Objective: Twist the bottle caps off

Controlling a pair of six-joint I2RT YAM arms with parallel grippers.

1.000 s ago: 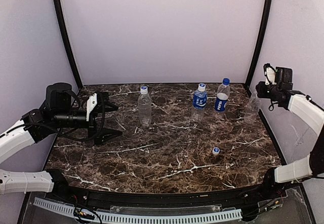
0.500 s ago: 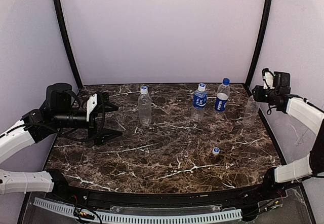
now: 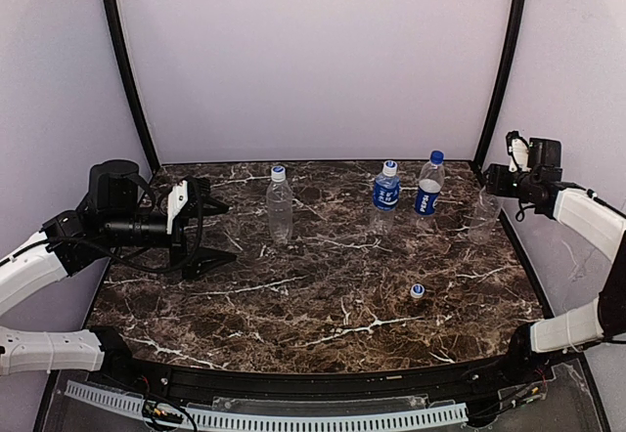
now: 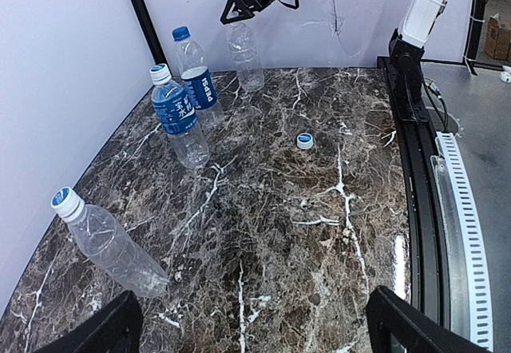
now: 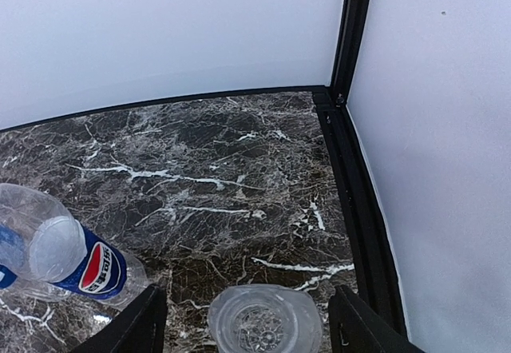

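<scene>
Four bottles stand along the back of the marble table. A plain bottle (image 3: 279, 207) has a white-and-blue cap (image 3: 279, 172). A labelled bottle (image 3: 385, 195) wears a white cap (image 3: 389, 167), and a Pepsi bottle (image 3: 428, 188) a blue cap (image 3: 436, 156). At the far right a plain bottle (image 3: 484, 209) shows an open mouth (image 5: 266, 319), with my right gripper (image 5: 251, 325) open just above and around it, not touching. A loose cap (image 3: 418, 291) lies on the table. My left gripper (image 3: 223, 232) is wide open and empty at the left, pointing across the table.
The black frame post (image 5: 351, 33) and the right wall stand close beside the right gripper. The table's right rail (image 4: 415, 153) runs along the edge. In the left wrist view the capped plain bottle (image 4: 108, 241) is nearest, left of the fingers.
My right gripper has shifted slightly left and down with the far-right bottle, and its jaws have opened from shut. The left arm, other bottles and loose cap have not moved.
</scene>
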